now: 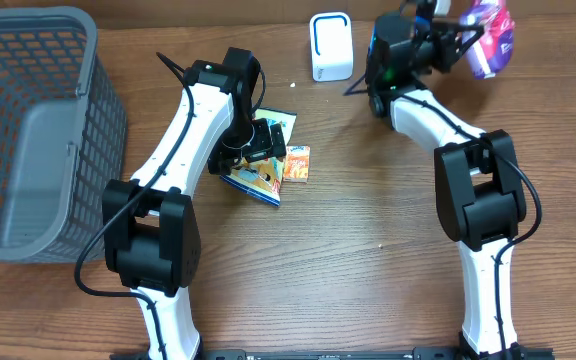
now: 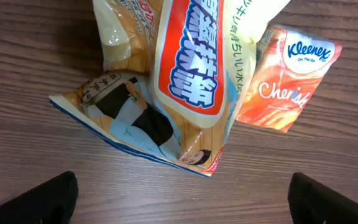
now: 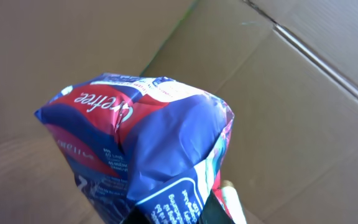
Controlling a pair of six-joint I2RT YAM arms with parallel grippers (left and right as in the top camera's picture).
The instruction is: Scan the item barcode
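My table (image 1: 368,250) is plain dark wood grain, nothing fancy. Over on my left there's a big gray plastic mesh basket (image 1: 108,110) sitting right on it, running off the edge of the overhead view. A small white device (image 1: 331,46) stands near the far edge. Mid-table a yellow-and-blue wipes pack (image 2: 191,81) lies flat, with an orange Kleenex tissue pack (image 2: 289,81) touching its edge.

bare table (image 1: 368,230) is lying open across the near centre. grey basket (image 1: 108,110) is walling off the far left. white scanner (image 1: 331,46) is standing far centre, purple bag (image 1: 490,38) hanging just right of it. wipes pack (image 1: 260,182) and tissue pack (image 1: 297,163) are occupying the middle.
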